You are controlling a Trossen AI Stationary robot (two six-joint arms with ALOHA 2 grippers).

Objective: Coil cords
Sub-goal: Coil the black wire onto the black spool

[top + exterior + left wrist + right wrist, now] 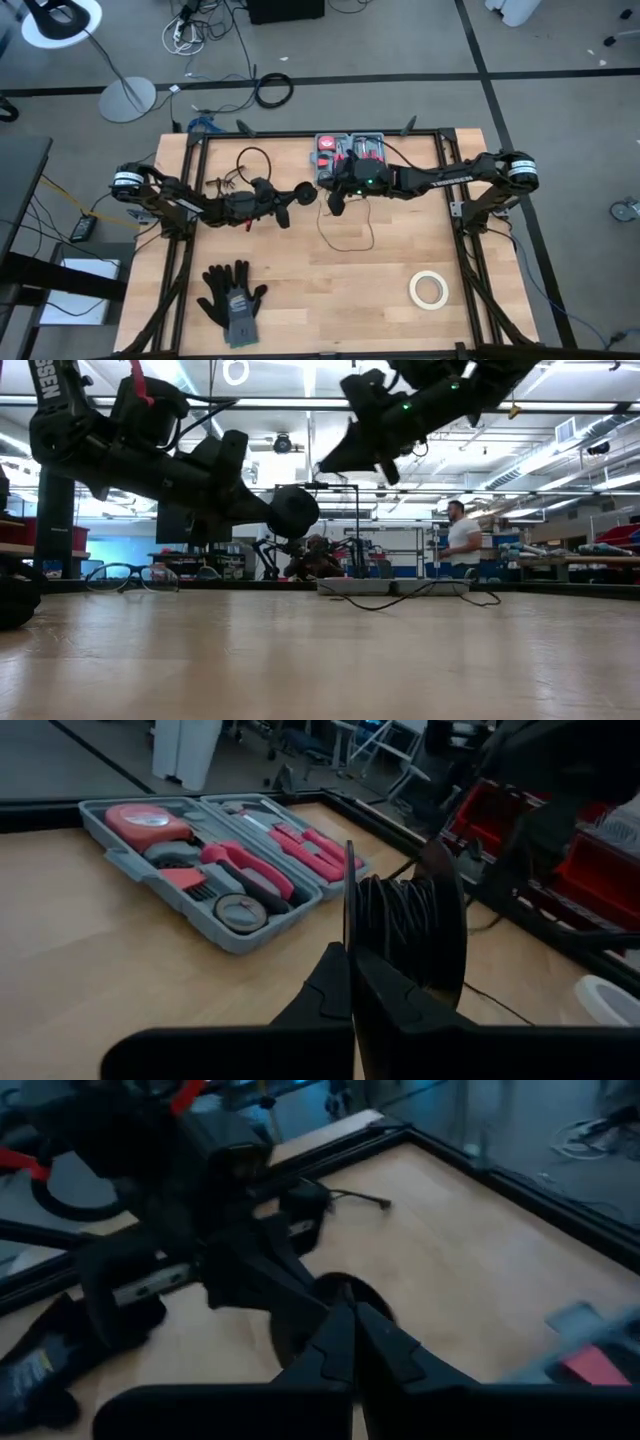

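Note:
The cord is a very thin black wire. Part of it is wound on a small round black disc [306,192], and the rest lies in a loose loop [348,238] on the wooden table. My left gripper [293,197] is shut on the disc above the table's middle; the disc also shows in the low view [293,510]. My right gripper [333,205] is shut just right of the disc, with the wire running up to its tips. In the right wrist view [352,1325] the wire does not show. My left gripper pinches one thin flange of the disc at its rim [347,920] between its two fingers. It comes level from the table's left. The disc stands on edge, lifted clear of the table, with wound wire [400,920] showing beside the fingers. My right gripper is shut on the thin wire near where it leaves the disc [325,210], coming from the table's right and slanting down. The place of contact is hidden by the fingers. The wire hangs slack from there to the loop on the table.
An open grey tool case [350,155] lies at the far edge behind the grippers. A thicker black cable [250,165] lies far left. A white tape roll [428,288] is near right and black gloves [232,300] near left. A person [462,540] stands in the room beyond.

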